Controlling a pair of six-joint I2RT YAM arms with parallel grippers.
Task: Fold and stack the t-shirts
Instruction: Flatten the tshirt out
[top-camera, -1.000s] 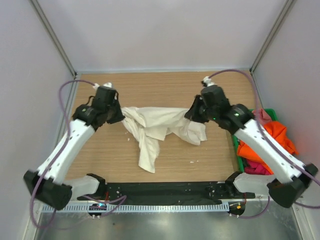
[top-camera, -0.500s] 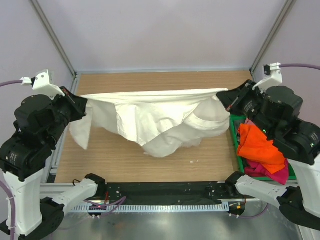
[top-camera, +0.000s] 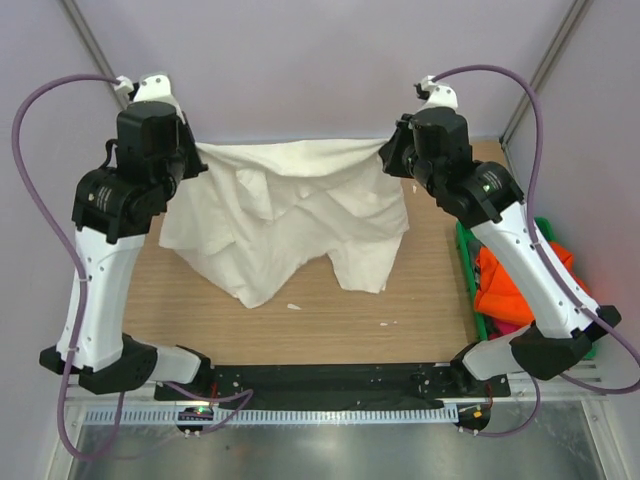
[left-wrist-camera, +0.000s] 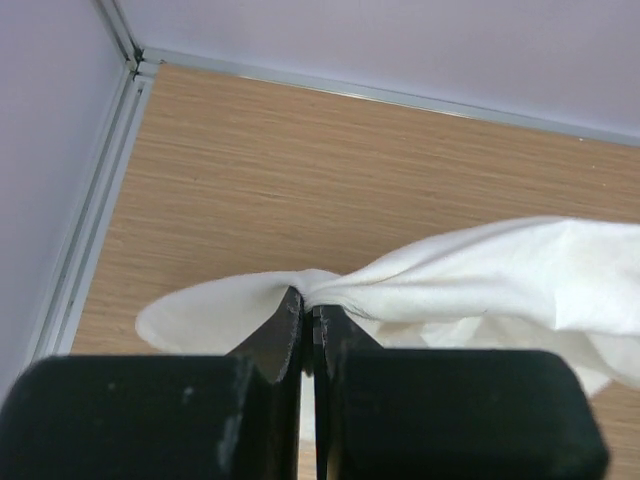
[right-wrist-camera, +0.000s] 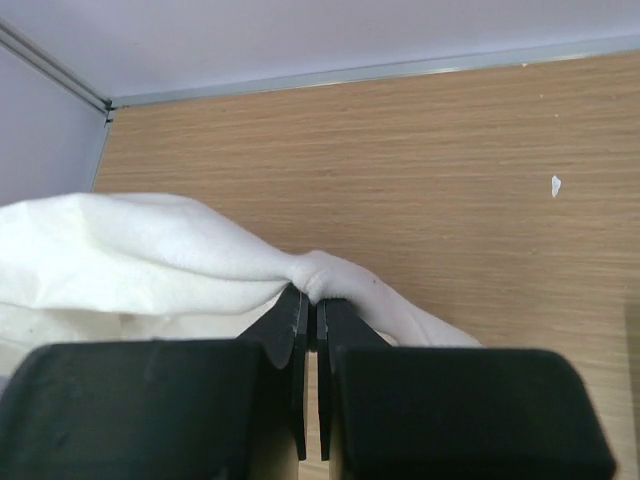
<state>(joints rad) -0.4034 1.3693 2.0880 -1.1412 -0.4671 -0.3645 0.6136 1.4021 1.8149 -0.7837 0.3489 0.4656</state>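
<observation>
Cream-white t-shirt (top-camera: 290, 215) held spread between both arms.
From above, both arms are seen reared high over the far half of the table (top-camera: 400, 300). The left gripper (top-camera: 190, 162) and right gripper (top-camera: 390, 155) are each clamped on an upper corner, and the cloth is hung between them. In the left wrist view, the jaws are pinched tight on a bunched fold. In the right wrist view, the same tight pinch is shown.
</observation>
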